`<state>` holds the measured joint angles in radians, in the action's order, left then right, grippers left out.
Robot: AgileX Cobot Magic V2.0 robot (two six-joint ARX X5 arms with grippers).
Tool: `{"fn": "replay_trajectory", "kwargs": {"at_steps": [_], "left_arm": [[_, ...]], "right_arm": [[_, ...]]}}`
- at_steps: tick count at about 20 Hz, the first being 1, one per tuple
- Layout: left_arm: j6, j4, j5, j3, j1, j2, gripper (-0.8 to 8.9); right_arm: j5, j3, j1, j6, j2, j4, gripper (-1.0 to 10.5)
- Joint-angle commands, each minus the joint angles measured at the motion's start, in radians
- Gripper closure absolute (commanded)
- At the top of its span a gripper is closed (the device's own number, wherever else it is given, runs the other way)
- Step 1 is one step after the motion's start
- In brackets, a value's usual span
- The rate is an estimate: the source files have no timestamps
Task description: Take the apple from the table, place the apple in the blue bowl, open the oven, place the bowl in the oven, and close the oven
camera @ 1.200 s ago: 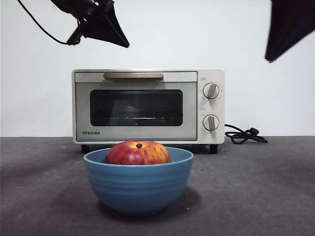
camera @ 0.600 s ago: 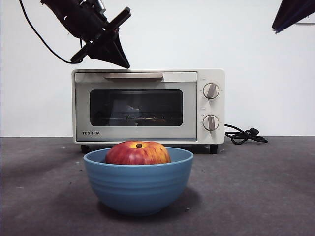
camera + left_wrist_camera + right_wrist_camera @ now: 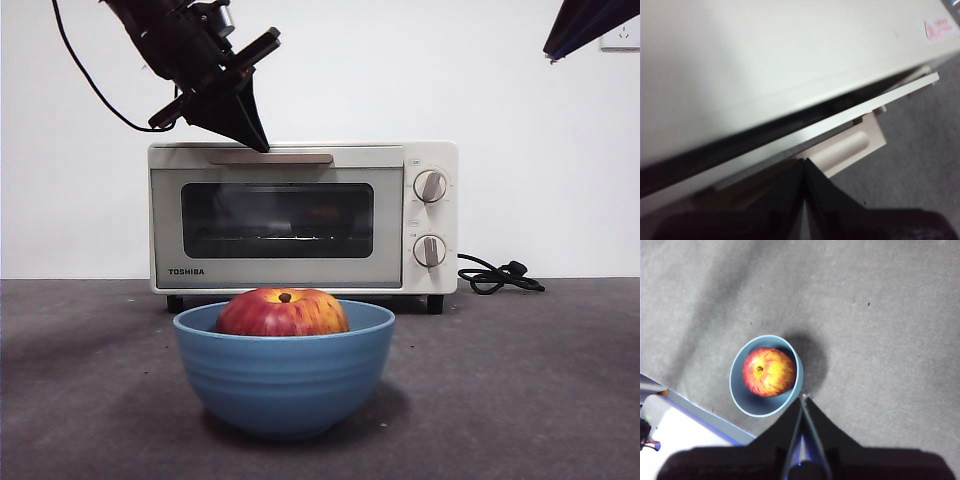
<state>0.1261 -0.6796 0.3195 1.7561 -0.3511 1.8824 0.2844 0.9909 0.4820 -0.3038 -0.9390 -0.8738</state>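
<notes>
Change: over the last second the left pincer (image 3: pixel 262 148) is seen to have been lowered from above the oven (image 3: pixel 303 220) until its tip is at the beige handle (image 3: pixel 271 158); the oven body is also shifted very slightly in the front view
Left pincer state: the jaws are pressed together to a point in the left wrist view (image 3: pixel 805 162), with nothing held between them; the tip is set just at the handle (image 3: pixel 842 150), though contact cannot be confirmed
Door: a dark gap is visible along the door's top edge in the left wrist view, so the door is judged to be just cracked; in the front view it looks nearly flush
Right pincer: parked high at the top corner (image 3: pixel 550 55), jaws closed and empty (image 3: pixel 803 397), looking down on the bowl
Apple: the apple (image 3: pixel 283 311) is seated in the blue bowl (image 3: pixel 283 385)
Bowl: placed on the worktop (image 3: pixel 520 400) in front of the oven, apart from it
Task meaning: the apple step is judged done; the door-opening step is underway, with the bowl not yet moved
</notes>
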Motion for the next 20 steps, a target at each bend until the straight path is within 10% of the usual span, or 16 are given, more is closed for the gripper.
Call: {"fn": "replay_trajectory", "kwargs": {"at_steps": [1, 12, 20], "left_arm": [[-0.033, -0.080, -0.036, -0.040, -0.021, 0.055, 8.19], [-0.058, -0.116, -0.145, -0.062, -0.052, 0.019, 8.20], [-0.022, 0.130, -0.148, -0.401, -0.053, -0.197, 8.20]], "right_arm": [[-0.004, -0.008, 0.000, -0.022, 0.002, 0.006, 9.5], [-0.038, -0.008, 0.000, -0.026, 0.069, -0.020, 9.5], [-0.122, -0.008, 0.000, -0.046, 0.106, -0.026, 9.5]]}}
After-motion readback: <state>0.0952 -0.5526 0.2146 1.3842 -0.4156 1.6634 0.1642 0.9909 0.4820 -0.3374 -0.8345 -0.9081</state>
